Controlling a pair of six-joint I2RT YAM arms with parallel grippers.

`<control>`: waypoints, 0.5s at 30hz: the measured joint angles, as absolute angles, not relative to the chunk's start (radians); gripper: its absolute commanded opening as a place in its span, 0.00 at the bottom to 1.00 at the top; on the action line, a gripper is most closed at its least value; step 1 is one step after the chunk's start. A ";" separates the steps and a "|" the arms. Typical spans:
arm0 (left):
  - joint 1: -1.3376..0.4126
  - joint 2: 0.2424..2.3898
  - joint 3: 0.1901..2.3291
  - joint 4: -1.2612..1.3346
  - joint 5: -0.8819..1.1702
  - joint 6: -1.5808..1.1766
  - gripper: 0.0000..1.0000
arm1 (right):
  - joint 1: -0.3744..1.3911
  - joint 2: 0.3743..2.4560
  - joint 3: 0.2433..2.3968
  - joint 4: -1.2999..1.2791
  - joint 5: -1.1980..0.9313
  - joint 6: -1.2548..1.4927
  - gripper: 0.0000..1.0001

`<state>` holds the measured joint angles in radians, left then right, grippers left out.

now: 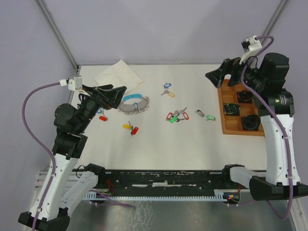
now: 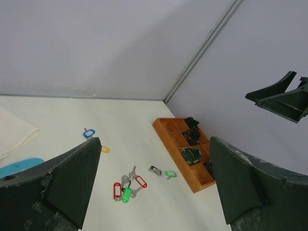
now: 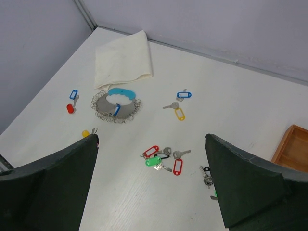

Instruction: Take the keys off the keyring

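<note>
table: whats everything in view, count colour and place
cloth: one, cream, far left corner
keyring: one, silvery chain with light-blue band, beside the cloth
keys: about a dozen, silver with blue, red, yellow, green and dark tags, loose across the middle
tray: one, orange-brown wood, right side
dark items: four, mostly black, in tray compartments
table: one, white
left fingers: two, dark, open, raised near the keyring
right fingers: two, dark, open, raised over the tray's far end

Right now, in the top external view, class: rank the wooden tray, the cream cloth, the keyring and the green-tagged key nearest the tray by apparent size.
1. wooden tray, though partly hidden by the right arm
2. cream cloth
3. keyring
4. green-tagged key nearest the tray
</note>
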<state>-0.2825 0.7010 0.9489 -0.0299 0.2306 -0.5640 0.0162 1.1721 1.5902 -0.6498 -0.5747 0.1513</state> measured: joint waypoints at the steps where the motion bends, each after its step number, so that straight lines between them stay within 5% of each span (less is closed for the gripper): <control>1: -0.282 0.698 0.949 -0.038 0.237 -0.564 0.99 | 0.015 1.166 1.594 -0.653 -0.575 0.162 1.00; 15: -0.282 0.616 0.936 -0.070 0.292 -0.564 0.99 | -0.022 1.107 1.493 -0.583 -0.650 0.258 1.00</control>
<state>-0.2825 0.6163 0.9356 -0.0704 0.2920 -0.5640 -0.0216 1.1072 1.4929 -0.5827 -0.6502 0.2584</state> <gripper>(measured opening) 0.993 0.999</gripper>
